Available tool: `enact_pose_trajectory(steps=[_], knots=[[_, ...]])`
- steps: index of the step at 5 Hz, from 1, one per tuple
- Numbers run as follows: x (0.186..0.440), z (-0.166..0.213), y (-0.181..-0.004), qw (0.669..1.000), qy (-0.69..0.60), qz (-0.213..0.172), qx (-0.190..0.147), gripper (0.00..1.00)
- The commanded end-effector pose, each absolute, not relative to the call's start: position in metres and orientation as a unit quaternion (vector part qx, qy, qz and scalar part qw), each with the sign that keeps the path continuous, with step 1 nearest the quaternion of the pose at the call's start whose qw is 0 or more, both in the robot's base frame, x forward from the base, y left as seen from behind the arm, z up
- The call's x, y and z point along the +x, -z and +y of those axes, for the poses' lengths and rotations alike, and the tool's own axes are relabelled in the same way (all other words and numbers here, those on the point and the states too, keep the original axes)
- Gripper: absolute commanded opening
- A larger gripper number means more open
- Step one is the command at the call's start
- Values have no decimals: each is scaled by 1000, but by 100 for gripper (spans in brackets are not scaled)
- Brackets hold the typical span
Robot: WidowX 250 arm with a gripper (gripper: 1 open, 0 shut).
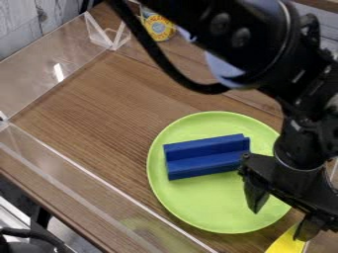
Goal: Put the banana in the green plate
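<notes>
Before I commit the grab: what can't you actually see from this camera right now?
- Banana: only a yellow tip shows; bottom edge and claw hide the rest.
- Claw-to-banana contact: cannot tell.
- Green plate: right rim behind the claw.
- Blue block: only the lower right corner hidden by the claw.
</notes>
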State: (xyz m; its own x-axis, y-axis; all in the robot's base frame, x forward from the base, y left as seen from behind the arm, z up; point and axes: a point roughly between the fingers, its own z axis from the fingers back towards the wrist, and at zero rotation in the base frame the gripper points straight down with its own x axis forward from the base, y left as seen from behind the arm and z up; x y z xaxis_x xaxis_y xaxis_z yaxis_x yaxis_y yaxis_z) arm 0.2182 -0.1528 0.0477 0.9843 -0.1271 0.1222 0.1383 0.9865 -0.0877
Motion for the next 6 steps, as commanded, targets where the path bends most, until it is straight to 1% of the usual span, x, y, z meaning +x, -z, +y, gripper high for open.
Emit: enact_pose_trajectory(steps=[1,4,6], knots=[[225,-153,-52,993,63,-78,-59,100],[231,-154,-50,991,61,-94,-71,100],[233,-153,-50,990,59,-97,-78,100]])
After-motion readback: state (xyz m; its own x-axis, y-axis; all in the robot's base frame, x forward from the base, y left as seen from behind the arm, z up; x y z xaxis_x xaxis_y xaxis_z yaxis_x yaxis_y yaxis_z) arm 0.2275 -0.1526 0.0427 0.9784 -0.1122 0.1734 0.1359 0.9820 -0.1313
